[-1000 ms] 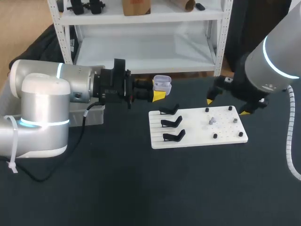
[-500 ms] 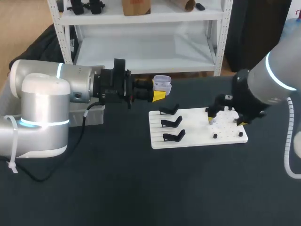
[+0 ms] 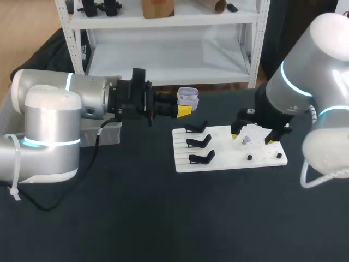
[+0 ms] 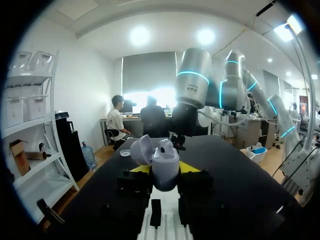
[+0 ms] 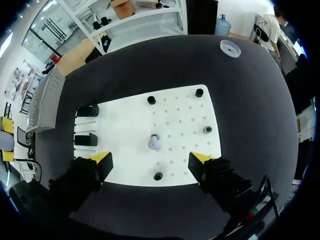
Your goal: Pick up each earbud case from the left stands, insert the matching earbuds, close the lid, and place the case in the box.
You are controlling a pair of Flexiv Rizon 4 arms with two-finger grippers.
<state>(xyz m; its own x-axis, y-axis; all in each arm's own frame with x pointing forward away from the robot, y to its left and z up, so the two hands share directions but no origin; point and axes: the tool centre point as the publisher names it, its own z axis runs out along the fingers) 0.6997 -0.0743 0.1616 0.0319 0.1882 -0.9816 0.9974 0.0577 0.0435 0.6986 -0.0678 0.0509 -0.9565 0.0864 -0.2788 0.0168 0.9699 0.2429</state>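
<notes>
**A:** Since a second back, right arm [image 3: 294, 93] has come down closer to the board. Its yellow fingertips [image 3: 234, 136] now hang over the right half of the white board [image 3: 218, 161], centre-right of frame. left arm [image 3: 82, 103] hasn't budged.

**B:** Right jaws?

**A:** Released, spread wide. In the right wrist view the grey earbud [image 5: 154, 142] stands on the board [image 5: 125, 120] ahead of the jaws. It sits between the two tips [image 5: 100, 159] and touches neither. Black pegs [image 5: 151, 100] stand around it. In the head view the earbud [image 3: 246, 140] sits between the tips, centre-right.

**B:** And the case?

**A:** Earbud case [image 3: 188, 97] is upper middle of frame, up off the tabletop [image 3: 136, 218]. It sits just past the board's far left corner. Left jaws are clenched on it. In the left wrist view the case [image 4: 165, 167] sits between both yellow tips with its lid tipped back, open. Looks like one bud is already seated in it, but the view's too soft to be sure.

**B:** Stands?

**A:** Three black stands [image 3: 200, 142] in a column on the board's left half. In the right wrist view the stands [image 5: 87, 139] are at the board's edge, beyond one fingertip.
</notes>
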